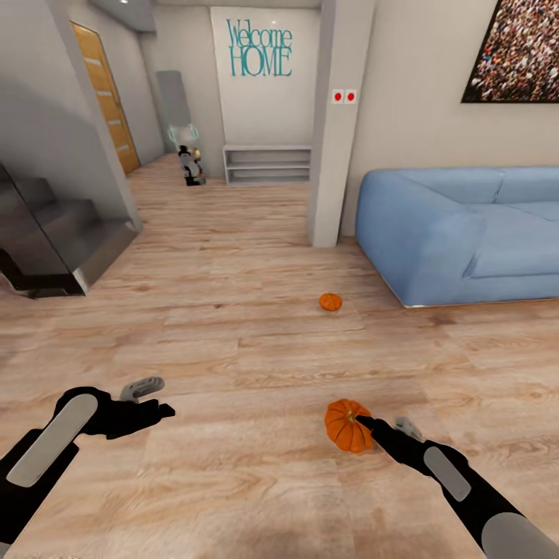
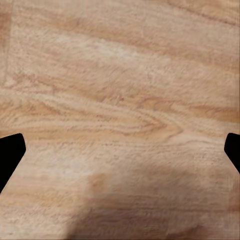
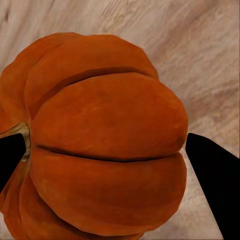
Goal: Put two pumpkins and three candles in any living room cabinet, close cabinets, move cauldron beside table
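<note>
One orange pumpkin (image 1: 346, 425) hangs a little above the wood floor, with my right gripper (image 1: 363, 423) shut on it. In the right wrist view this pumpkin (image 3: 100, 140) sits between the two black fingertips (image 3: 212, 175), its stem turned to one side. A second, smaller-looking pumpkin (image 1: 331, 301) lies on the floor farther ahead, near the sofa's corner. My left gripper (image 1: 157, 398) hovers low at the left, open and empty; its wrist view looks down on bare floor boards (image 2: 120, 115). The candles, the cabinet and the cauldron are out of view.
A blue sofa (image 1: 466, 233) stands at the right against the wall. A grey pillar (image 1: 335, 155) rises ahead, and dark stairs (image 1: 54, 241) are at the left. A low grey shelf (image 1: 267, 164) and a small figure (image 1: 191, 164) stand in the far hallway.
</note>
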